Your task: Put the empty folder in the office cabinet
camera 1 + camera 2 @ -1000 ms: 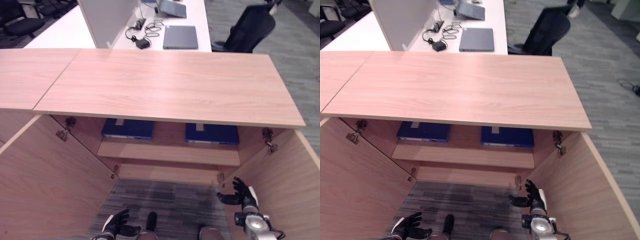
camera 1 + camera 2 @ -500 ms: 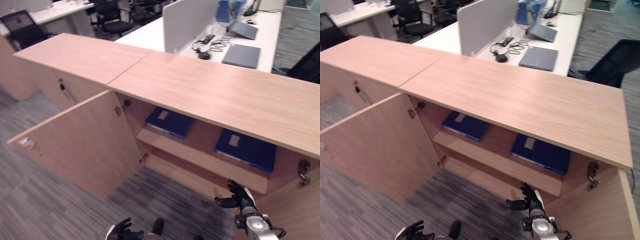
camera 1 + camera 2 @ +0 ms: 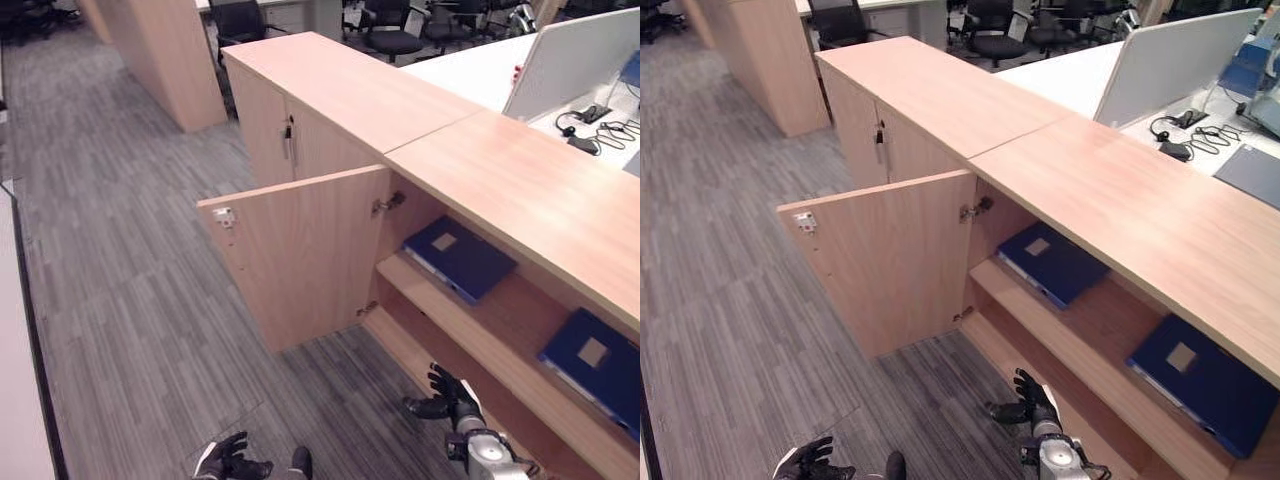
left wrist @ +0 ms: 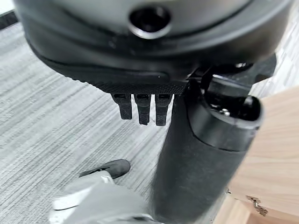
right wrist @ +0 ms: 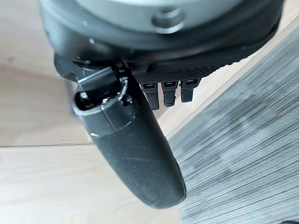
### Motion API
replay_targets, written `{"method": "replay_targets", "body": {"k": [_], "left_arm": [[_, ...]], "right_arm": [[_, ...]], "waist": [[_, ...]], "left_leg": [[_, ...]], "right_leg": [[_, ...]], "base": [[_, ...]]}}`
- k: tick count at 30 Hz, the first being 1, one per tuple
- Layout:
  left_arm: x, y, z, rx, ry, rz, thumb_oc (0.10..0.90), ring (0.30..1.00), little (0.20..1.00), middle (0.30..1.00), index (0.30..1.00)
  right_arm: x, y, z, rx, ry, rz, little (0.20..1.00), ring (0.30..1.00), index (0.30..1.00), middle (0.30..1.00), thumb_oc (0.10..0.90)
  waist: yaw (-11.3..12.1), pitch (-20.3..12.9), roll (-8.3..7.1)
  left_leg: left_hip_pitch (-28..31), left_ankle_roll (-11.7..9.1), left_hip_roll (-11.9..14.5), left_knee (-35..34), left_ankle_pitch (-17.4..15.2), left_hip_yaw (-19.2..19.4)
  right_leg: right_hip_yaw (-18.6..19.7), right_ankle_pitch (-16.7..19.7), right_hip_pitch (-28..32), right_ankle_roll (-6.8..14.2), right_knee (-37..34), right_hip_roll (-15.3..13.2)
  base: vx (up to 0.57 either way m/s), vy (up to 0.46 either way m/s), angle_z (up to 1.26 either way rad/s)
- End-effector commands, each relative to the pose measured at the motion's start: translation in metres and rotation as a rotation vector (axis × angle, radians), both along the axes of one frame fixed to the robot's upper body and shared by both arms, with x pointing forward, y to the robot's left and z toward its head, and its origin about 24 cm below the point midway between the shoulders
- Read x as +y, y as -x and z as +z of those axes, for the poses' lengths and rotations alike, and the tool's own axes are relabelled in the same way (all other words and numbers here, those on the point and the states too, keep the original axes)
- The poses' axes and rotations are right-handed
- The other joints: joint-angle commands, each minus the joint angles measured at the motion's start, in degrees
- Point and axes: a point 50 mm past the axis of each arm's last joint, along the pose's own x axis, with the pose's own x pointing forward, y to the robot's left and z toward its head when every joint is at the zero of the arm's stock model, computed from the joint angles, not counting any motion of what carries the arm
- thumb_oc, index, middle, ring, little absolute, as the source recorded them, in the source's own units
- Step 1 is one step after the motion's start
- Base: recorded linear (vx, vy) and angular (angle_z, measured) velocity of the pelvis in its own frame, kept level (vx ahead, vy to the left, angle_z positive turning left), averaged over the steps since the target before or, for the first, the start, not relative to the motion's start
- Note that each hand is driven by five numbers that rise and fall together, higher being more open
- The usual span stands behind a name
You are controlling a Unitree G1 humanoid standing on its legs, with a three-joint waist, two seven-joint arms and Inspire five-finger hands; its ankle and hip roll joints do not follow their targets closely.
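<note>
Two blue folders lie flat on the upper shelf (image 3: 470, 330) of the open office cabinet (image 3: 520, 190), one at the left (image 3: 462, 258) and one at the right (image 3: 592, 362). The cabinet's left door (image 3: 300, 255) stands swung out over the carpet. My right hand (image 3: 447, 395) hangs low in front of the bottom shelf, fingers spread and empty. Low over the carpet, well apart from the cabinet, my left hand (image 3: 232, 462) is open and empty too. In the wrist views, the left hand's fingers (image 4: 142, 109) and the right hand's thumb (image 5: 135, 154) hold nothing.
A closed cabinet (image 3: 290, 140) adjoins the open one on its left. Behind them stand a white desk with a divider panel (image 3: 580, 50), cables (image 3: 590, 115) and office chairs (image 3: 390, 25). Another wooden unit (image 3: 165, 55) stands far back. Grey carpet (image 3: 130, 280) stretches out to the left.
The whole picture has swung to the left, so the camera moved. Both hands stay low, open and empty.
</note>
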Motion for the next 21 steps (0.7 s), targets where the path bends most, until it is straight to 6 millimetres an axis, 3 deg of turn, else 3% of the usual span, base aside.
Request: {"method": "replay_targets", "body": {"k": [1,3,4,5,6,7,9,11,15,21], "left_arm": [[-0.006,-0.017,0.004,-0.048,0.0,-0.06,0.8,0.9,0.9,0.9,0.9],[-0.005,-0.022,0.007,-0.069,0.002,-0.056,0.8,0.9,0.9,0.9,0.9],[-0.003,-0.032,0.011,-0.106,0.003,-0.064,0.8,0.9,0.9,0.9,0.9],[-0.002,-0.034,0.012,-0.112,-0.001,-0.065,0.8,0.9,0.9,0.9,0.9],[-0.002,-0.034,0.012,-0.111,-0.001,-0.065,0.8,0.9,0.9,0.9,0.9],[0.002,-0.039,0.015,-0.129,-0.027,-0.06,0.8,0.9,0.9,0.9,0.9],[-0.002,-0.038,0.013,-0.126,0.001,-0.045,0.8,0.9,0.9,0.9,0.9],[-0.002,-0.038,0.013,-0.126,0.001,-0.045,0.8,0.9,0.9,0.9,0.9],[-0.014,-0.039,0.013,-0.17,0.059,-0.005,0.8,0.9,0.9,0.9,0.9],[-0.021,-0.044,0.014,-0.192,0.088,-0.02,0.8,0.9,0.9,0.9,0.9]], "right_arm": [[-0.027,-0.019,0.027,-0.145,0.078,0.0,0.9,0.9,0.9,0.9,0.8],[-0.027,-0.021,0.028,-0.147,0.081,0.007,0.9,0.9,0.9,0.9,0.8],[-0.031,-0.016,0.025,-0.133,0.075,-0.023,0.9,0.9,0.9,0.9,0.8],[-0.032,-0.014,0.024,-0.129,0.076,-0.028,0.9,0.9,0.9,0.9,0.8],[-0.032,-0.014,0.024,-0.129,0.076,-0.028,0.9,0.9,0.9,0.9,0.8],[-0.037,-0.009,0.022,-0.118,0.1,-0.047,0.9,0.9,0.9,0.9,0.8],[-0.037,-0.001,0.015,-0.075,0.092,-0.035,0.9,0.9,0.9,0.9,0.8],[-0.037,-0.001,0.015,-0.075,0.092,-0.035,0.9,0.9,0.9,0.9,0.8],[-0.042,0.014,0.007,-0.016,0.119,0.005,0.9,0.9,0.9,0.9,0.8],[-0.044,0.027,0.0,0.033,0.11,-0.007,0.9,0.9,0.9,0.9,0.8]], "waist": [[-0.5,0.2,3.01],[-0.8,1.1,3.8],[-2.5,2.0,5.26],[-2.8,1.8,5.15],[-2.9,2.0,5.17],[-3.5,2.0,4.45],[-3.4,1.2,4.06],[-3.4,1.2,4.07],[-3.5,-0.9,4.62],[-3.9,-1.5,4.3]], "left_leg": [[2.2,-0.8,2.3,2.0,-6.7,-2.9],[2.1,0.2,2.2,2.2,-6.7,-3.3],[4.2,0.3,1.6,0.6,-7.1,-6.9],[4.3,0.1,1.3,0.4,-7.0,-7.4],[4.5,0.0,1.3,0.3,-7.1,-7.5],[4.8,-0.8,0.5,0.5,-7.8,-8.4],[4.4,-1.3,-0.1,0.7,-7.9,-8.6],[4.4,-1.3,-0.1,0.7,-7.9,-8.6],[6.9,-2.3,0.9,-1.7,-7.8,-8.9],[8.8,-2.6,1.3,-2.6,-8.1,-9.6]], "right_leg": [[1.8,-1.1,-5.7,1.4,15.1,2.1],[4.2,3.0,-9.1,2.8,20.8,2.1],[10.2,-0.1,-12.7,2.2,20.6,6.3],[11.0,-1.5,-12.6,1.6,17.7,7.2],[10.9,-1.6,-12.3,1.5,17.7,7.2],[10.3,-1.8,-11.5,0.7,8.6,6.8],[11.3,-1.5,-9.1,0.2,3.9,6.8],[11.2,-1.4,-9.0,0.2,3.8,6.9],[11.4,0.4,-4.0,-0.5,-3.0,7.2],[11.6,-0.1,-2.3,-1.0,-3.6,7.6]], "base": [[0.14,0.194,0.43],[0.13,0.128,0.21],[0.24,0.09,-0.02],[0.24,0.055,0.02],[0.14,-0.1,0.61],[0.1,-0.105,0.66],[0.09,-0.095,0.52],[0.05,-0.033,0.48],[0.14,-0.067,0.07],[0.07,-0.035,-0.02]]}}
